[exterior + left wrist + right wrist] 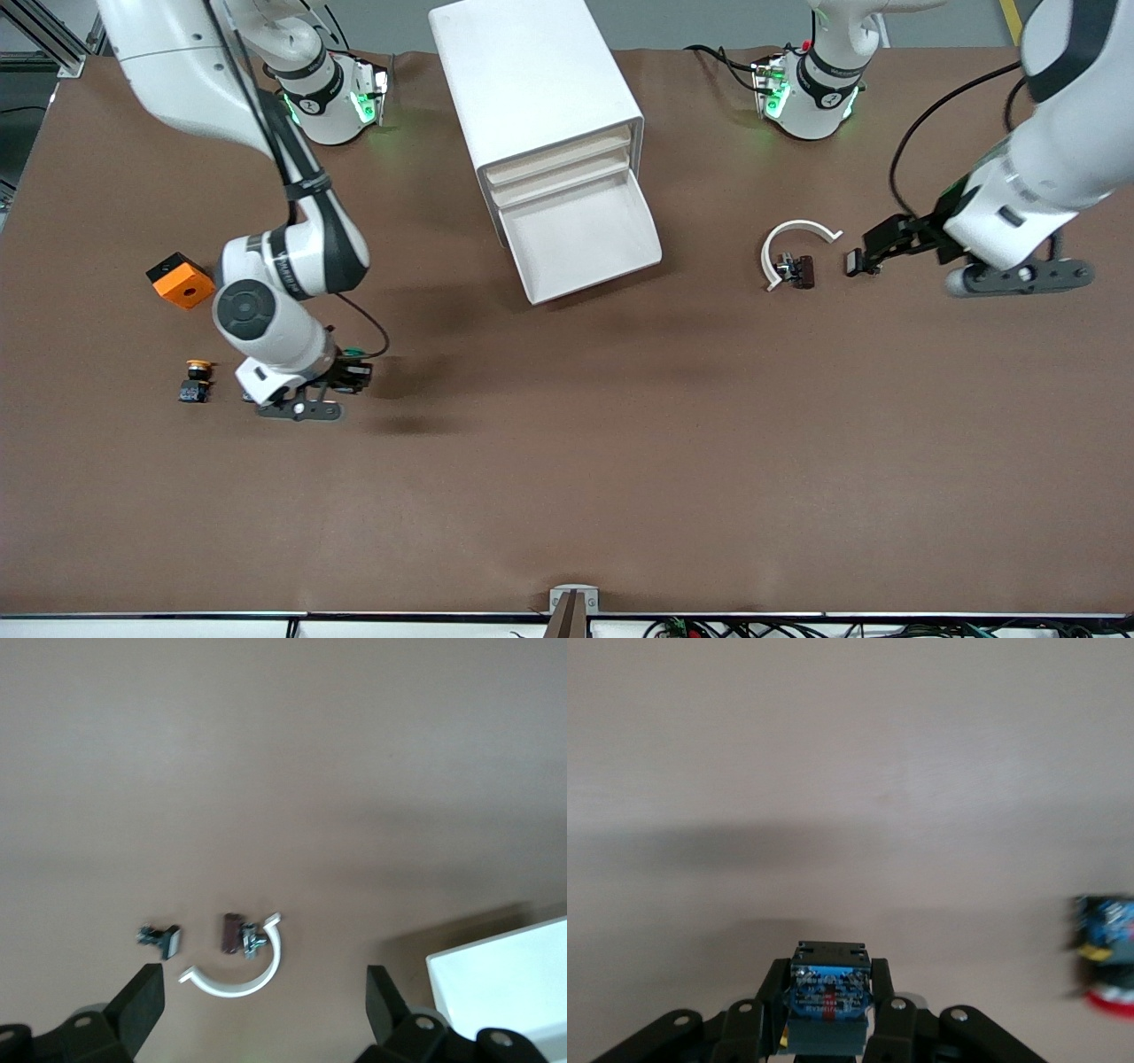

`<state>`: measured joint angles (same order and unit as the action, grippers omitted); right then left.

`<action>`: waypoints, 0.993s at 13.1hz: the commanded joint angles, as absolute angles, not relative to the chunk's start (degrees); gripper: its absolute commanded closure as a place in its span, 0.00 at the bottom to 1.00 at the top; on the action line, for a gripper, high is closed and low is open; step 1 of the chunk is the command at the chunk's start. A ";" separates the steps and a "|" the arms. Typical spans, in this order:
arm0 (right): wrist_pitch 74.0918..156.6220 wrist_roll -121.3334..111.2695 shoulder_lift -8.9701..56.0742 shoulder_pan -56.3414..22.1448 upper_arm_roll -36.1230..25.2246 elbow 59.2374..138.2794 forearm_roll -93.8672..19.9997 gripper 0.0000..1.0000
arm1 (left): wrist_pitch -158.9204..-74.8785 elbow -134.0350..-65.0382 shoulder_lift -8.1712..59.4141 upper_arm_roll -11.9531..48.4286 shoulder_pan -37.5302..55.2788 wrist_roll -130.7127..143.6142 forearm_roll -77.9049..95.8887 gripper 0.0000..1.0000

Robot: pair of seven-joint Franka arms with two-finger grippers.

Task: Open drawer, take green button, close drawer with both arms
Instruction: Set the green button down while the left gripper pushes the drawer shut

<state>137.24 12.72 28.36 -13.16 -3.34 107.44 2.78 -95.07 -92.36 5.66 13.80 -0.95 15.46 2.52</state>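
The white cabinet (540,89) lies at the middle of the table with its lowest drawer (580,239) pulled out; the tray shows nothing inside. My right gripper (352,378) hangs low over the table toward the right arm's end, shut on the button (828,992), whose blue base and black body show between the fingers (755,1014); its cap is hidden. My left gripper (871,250) is open over the table toward the left arm's end, beside a white curved piece (797,237). In the left wrist view its fingers (142,1001) stand wide apart around nothing.
A yellow-capped button (197,379) and an orange block (182,281) lie near the right arm. A red-capped button (1107,957) shows in the right wrist view. Small dark parts (795,270) sit inside the curved piece (239,979). The drawer's corner (505,983) is close by.
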 commanded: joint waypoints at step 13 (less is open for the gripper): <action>143.53 -2.20 29.09 -6.68 -1.32 112.68 -1.58 1.00 | -127.09 -103.63 27.93 17.40 13.60 39.67 1.76 0.00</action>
<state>143.08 0.37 29.25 -8.75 -2.47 112.31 -0.34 -127.23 -107.33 23.50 17.52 9.83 31.29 2.53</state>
